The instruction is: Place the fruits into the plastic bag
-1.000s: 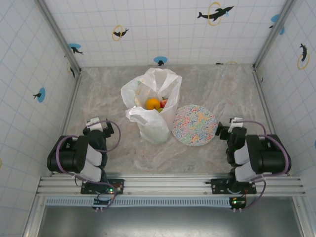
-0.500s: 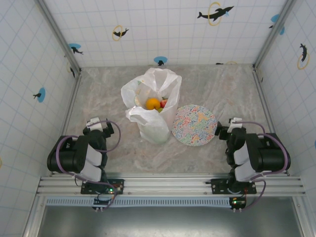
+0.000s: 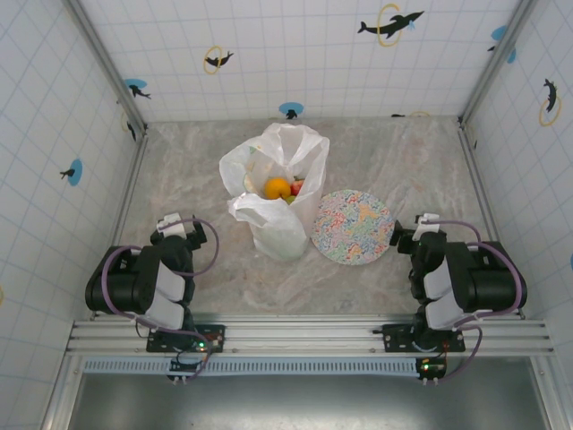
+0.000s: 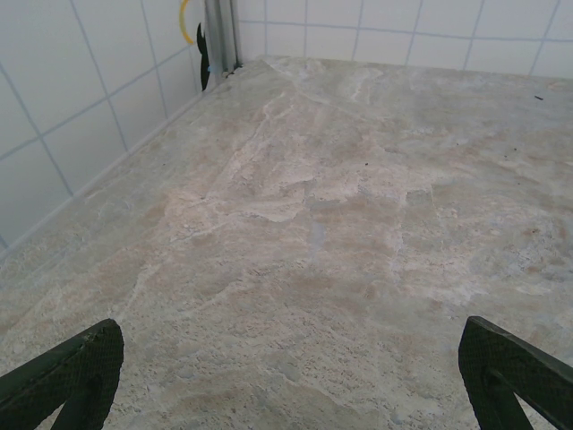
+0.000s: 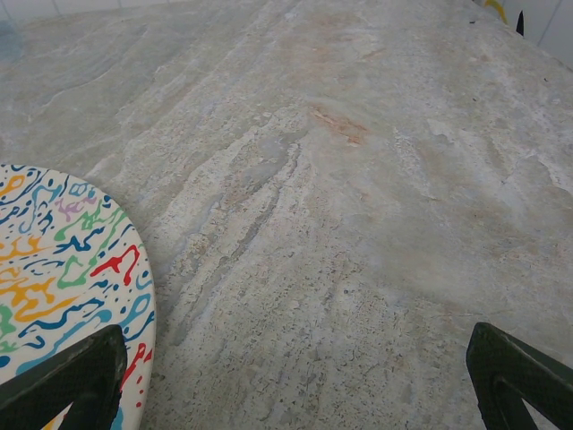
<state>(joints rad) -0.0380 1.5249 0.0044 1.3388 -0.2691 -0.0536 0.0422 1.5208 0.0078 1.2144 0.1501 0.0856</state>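
Three viewpoints over one marble table (image 3: 421, 152).
High above and behind the arm bases, looking steeply down on the whole tabletop and three tiled walls (image 3: 295, 54). Low and close to the marble from the left wrist, facing the far-left corner post (image 4: 219, 36), tips of the left gripper (image 4: 291, 385) at the bottom corners. Equally low from the right wrist, tips of the right gripper (image 5: 295, 381) framing bare marble and the edge of the speckled plate (image 5: 63, 287); shared with the overhead view, that plate (image 3: 353, 226) and the corner post (image 3: 136, 115).
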